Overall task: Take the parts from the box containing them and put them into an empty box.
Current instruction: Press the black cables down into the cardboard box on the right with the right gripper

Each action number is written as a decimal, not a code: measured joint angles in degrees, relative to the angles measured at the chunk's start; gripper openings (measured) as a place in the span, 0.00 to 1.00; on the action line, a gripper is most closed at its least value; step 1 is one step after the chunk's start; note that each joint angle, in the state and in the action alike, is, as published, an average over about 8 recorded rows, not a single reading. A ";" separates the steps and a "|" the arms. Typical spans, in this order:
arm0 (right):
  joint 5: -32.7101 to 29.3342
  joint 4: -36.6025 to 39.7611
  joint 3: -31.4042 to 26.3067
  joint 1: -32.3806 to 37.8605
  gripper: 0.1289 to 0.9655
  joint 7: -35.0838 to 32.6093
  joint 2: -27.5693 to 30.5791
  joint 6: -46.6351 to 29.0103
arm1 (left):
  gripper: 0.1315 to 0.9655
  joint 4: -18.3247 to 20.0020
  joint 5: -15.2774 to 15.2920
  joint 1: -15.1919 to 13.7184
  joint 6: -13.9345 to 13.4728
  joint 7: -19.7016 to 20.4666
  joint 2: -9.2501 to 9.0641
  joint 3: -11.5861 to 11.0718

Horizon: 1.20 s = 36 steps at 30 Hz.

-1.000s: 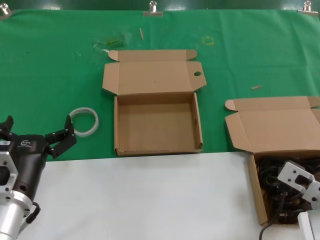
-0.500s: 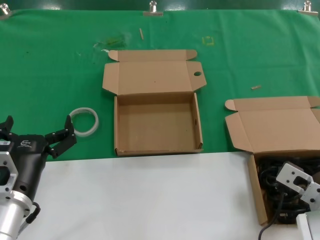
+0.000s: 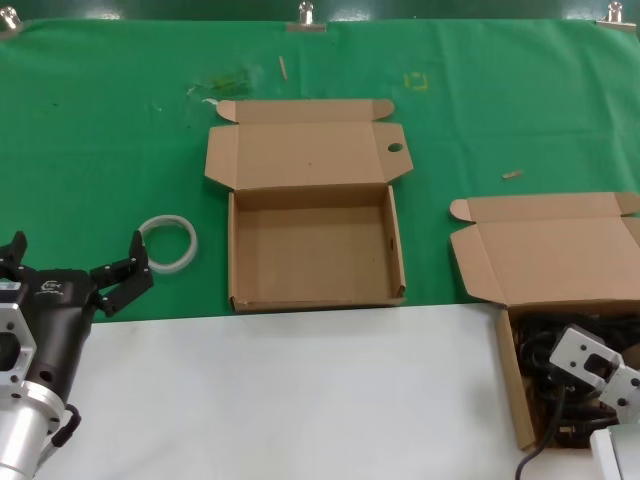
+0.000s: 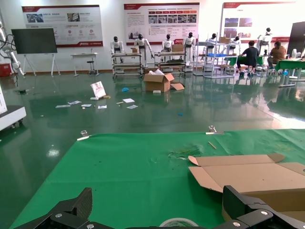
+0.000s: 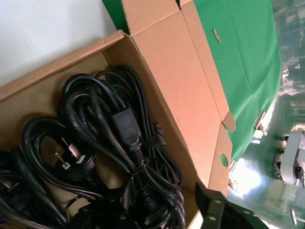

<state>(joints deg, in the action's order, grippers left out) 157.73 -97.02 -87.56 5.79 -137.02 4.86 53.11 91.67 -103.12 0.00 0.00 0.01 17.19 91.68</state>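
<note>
A shallow rectangular box of plain brown corrugated cardboard, the empty box point(image 3: 315, 250), sits open on the green felt-like cloth point(image 3: 100, 150), its bare matte floor showing and its hinged lid flap folded back flat, with a small round hole point(image 3: 394, 148) punched near one corner of the flap. Well apart from it, at the robot's right, the box containing the parts point(image 3: 545, 300) is a similar shallow brown cardboard tray straddling the edge of the cloth and the smooth white tabletop point(image 3: 300, 400); its lid flap has rounded corner tabs. Inside lie the parts point(image 5: 114, 148): thin, glossy black power cords coiled in loose overlapping loops, with chunky moulded black plugs, one showing metal prongs point(image 5: 71, 157). The right gripper point(image 3: 590, 385), with a pale grey metal wrist block, hangs low over that box directly above the cords; its fingers are apart, though exactly how far, and whether they are moving, cannot be told from these views. The left gripper point(image 3: 70, 268), matte black with jointed fingers spread wide apart and holding nothing, rests idle at the near left edge of the table. Just beyond it on the cloth lies a translucent white tape ring point(image 3: 167, 243), a flat round hoop, beside the empty box but not touching it.
</note>
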 joint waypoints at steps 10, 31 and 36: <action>0.00 0.44 0.60 -0.51 0.29 0.31 0.00 -0.16 | 1.00 0.00 0.00 0.00 0.00 0.00 0.00 0.00; 0.00 -8.63 -2.27 0.39 0.02 0.78 0.00 4.90 | 1.00 0.00 0.00 0.00 0.00 0.00 0.00 0.00; 0.00 -12.22 -4.12 0.57 0.02 1.63 0.00 7.10 | 1.00 0.00 0.00 0.00 0.00 0.00 0.00 0.00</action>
<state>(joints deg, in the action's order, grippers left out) 157.73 -109.24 -91.68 6.36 -135.39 4.85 60.21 91.67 -103.12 0.00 0.00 0.01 17.19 91.68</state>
